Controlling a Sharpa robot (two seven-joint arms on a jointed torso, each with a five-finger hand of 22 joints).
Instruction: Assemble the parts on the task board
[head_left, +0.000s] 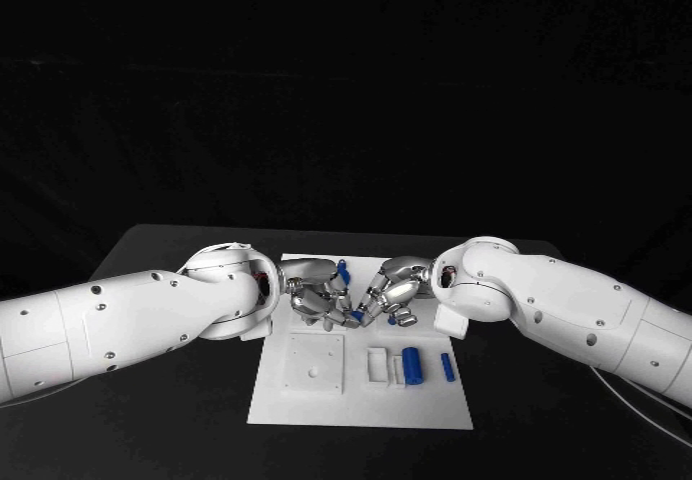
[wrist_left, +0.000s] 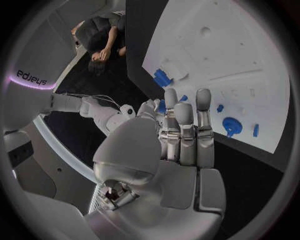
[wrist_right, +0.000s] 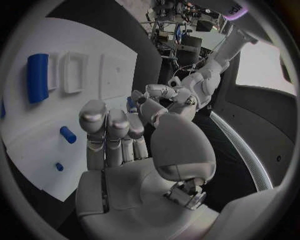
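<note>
From my head camera I could not make out what sat between the two hands: the left hand (head_left: 320, 298) and the right hand (head_left: 389, 295) met fingertip to fingertip over the far half of the task board (head_left: 361, 405), and their fingers covered whatever lay under them. A bit of blue showed where the fingertips met, and a small blue part (head_left: 343, 268) stood out just behind the left hand. Whether either hand actually gripped a piece, I could not tell; both had fingers curled in toward the other.

The board itself was a white plate lying flat on the black desk (head_left: 173, 420). On its near half I saw a raised square block (head_left: 315, 362), white slots (head_left: 378, 365), a long blue cylinder (head_left: 411, 366) lying beside them, and a shorter blue pin (head_left: 447, 367) just beside it.

The left wrist camera gave me what the head camera lacked: beyond the fingers (wrist_left: 185, 132), a round blue piece (wrist_left: 232, 125) and several smaller blue parts lay scattered on the board. The right wrist camera showed the long cylinder (wrist_right: 37, 77) beside the slots, two small blue pegs (wrist_right: 67, 134) lying loose, and the opposite hand (wrist_right: 159, 100) touching my right fingers.
</note>
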